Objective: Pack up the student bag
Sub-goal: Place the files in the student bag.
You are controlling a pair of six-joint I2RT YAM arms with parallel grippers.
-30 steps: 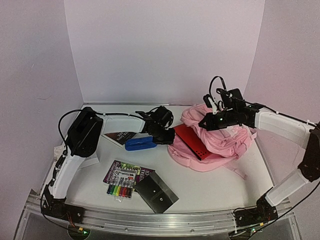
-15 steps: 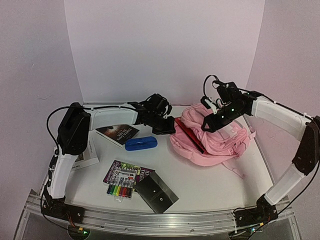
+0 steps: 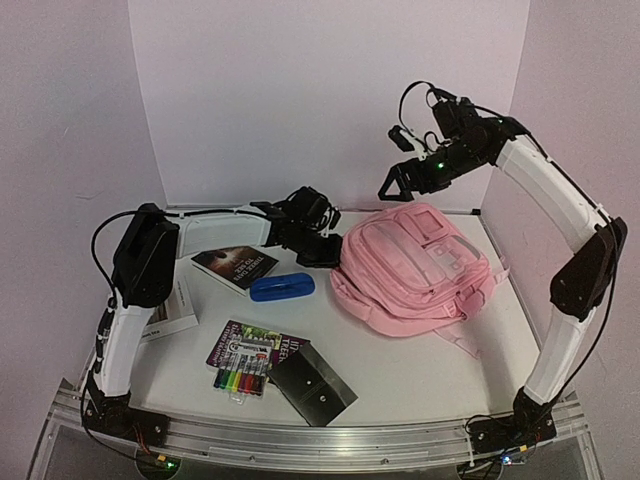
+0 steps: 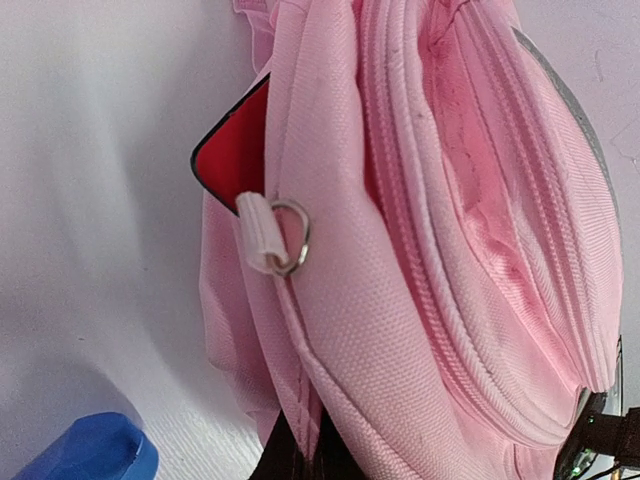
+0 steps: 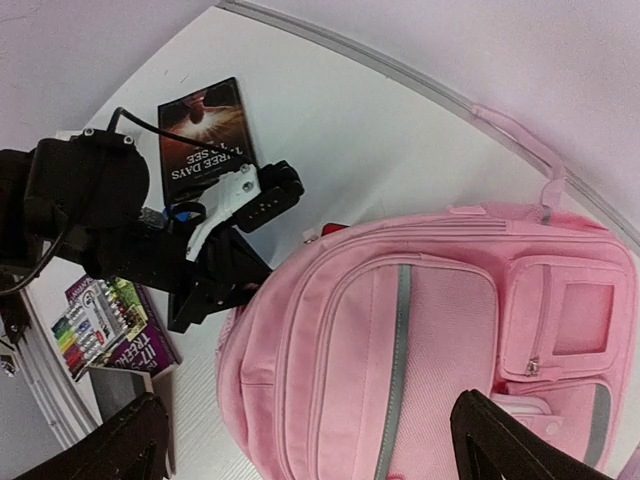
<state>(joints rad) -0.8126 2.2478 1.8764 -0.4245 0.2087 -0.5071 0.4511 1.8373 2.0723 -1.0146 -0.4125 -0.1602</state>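
Right claw hangs in the air above the far left corner of the student bag, its two fingers spread wide and holding nothing. Left claw is low at the bag's left edge, closed tight on a fold of pink fabric there (the left wrist view shows the cloth running down between its dark fingers).

The bag lies flat on the white table, right of the middle, front panel up. It is soft, pink all over, with rows of zip seams curving round its side. The right wrist view shows a large front pocket with a pale grey stripe down it, and two smaller pockets beside that, one with a square window. A pink strap trails off the near edge and a loop handle lies at the far end. A metal ring with a white tab hangs at the zip line by the left claw, and a red corner pokes out of the gap there.

A blue case lies just left of the bag.
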